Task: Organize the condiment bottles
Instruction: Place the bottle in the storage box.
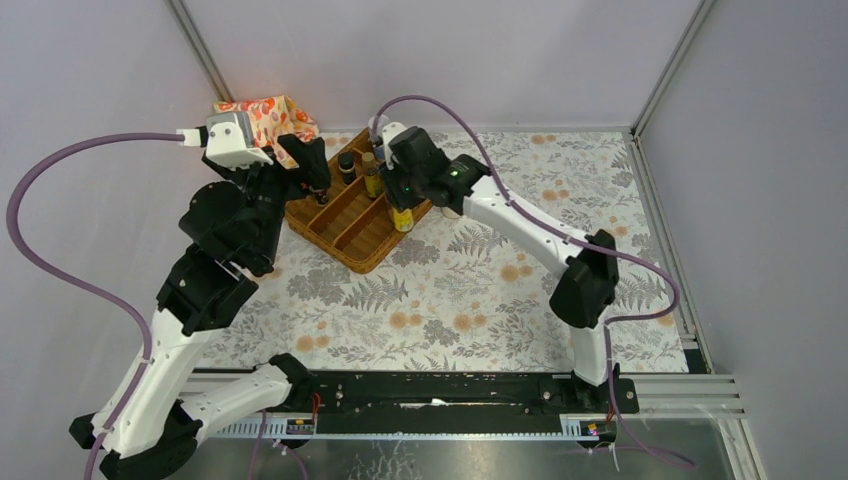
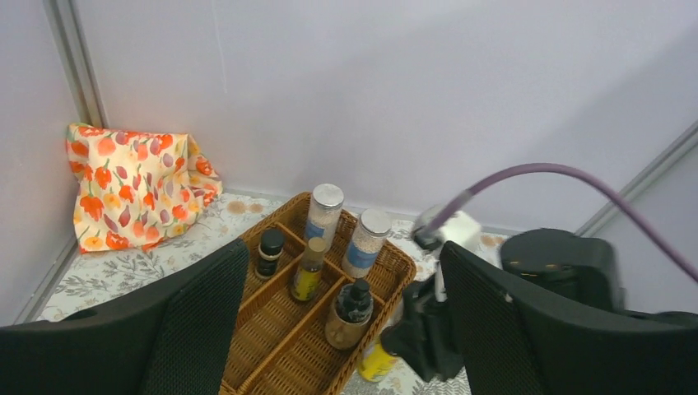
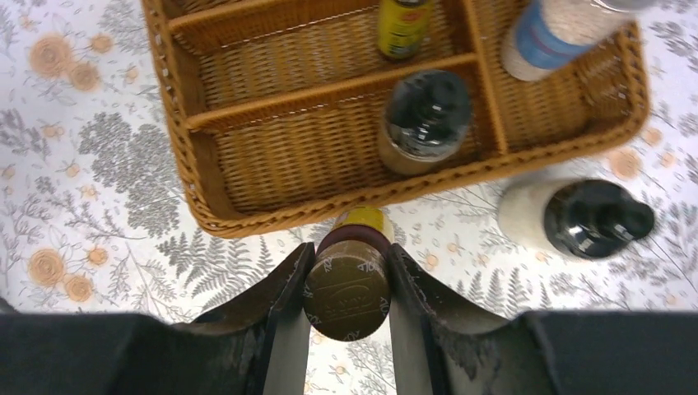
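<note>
My right gripper [image 3: 351,252] is shut on the brown cap of a slim yellow-liquid bottle [image 3: 346,288], just outside the rim of the wicker tray [image 3: 272,210]. The top view shows this bottle [image 1: 403,219] by the tray's right edge. Inside the tray stand two tall white-filled jars [image 2: 323,216] [image 2: 365,243], a short black-capped jar [image 2: 268,253], a yellow bottle [image 2: 309,270] and a dark-topped bottle [image 2: 352,311]. A white bottle with a black top [image 3: 576,218] stands on the table beside the tray. My left gripper [image 2: 343,271] hangs open above the tray's left side, holding nothing.
An orange-patterned cloth [image 2: 136,185] sits in the back left corner against the wall. The tray [image 1: 345,235] lies at an angle at the back of the fern-print table cover [image 1: 480,290]. The tray's near end holds nothing. Walls close in behind and on both sides.
</note>
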Controlling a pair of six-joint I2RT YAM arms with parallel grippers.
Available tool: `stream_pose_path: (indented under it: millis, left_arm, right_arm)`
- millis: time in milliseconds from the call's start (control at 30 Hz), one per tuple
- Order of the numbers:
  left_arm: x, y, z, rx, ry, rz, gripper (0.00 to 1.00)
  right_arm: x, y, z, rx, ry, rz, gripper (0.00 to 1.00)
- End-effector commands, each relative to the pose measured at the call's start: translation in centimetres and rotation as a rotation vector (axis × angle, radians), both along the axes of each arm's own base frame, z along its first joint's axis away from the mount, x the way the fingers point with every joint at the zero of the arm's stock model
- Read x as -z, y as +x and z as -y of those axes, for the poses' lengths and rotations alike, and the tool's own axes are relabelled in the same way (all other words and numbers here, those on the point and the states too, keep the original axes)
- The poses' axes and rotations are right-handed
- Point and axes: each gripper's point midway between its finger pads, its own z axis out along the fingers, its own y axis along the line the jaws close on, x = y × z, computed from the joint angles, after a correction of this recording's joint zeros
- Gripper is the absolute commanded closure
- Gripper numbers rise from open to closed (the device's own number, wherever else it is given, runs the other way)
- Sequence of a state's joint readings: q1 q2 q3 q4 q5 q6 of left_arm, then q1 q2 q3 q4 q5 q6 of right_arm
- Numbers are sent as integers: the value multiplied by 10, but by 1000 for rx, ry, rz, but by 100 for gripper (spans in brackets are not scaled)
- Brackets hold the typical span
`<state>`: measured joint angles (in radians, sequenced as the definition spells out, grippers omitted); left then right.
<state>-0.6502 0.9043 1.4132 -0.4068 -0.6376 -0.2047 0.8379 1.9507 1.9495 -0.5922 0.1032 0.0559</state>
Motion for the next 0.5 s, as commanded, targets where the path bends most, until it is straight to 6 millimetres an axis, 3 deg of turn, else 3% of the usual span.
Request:
stream_pose_path:
  millis: [0,200,467]
  left_arm:
    - [-13,-10,2,53,21,19,10]
    - [-13,-14,6,86,2,19,9]
    - [-8,-10,8,81,10,-2,9]
  right_arm:
    - [-36,-12,-49,-141,81,65,100]
    - [-32,-16,-96,-230,128,57,100]
    - [-24,-3,-128,-314,171,106,100]
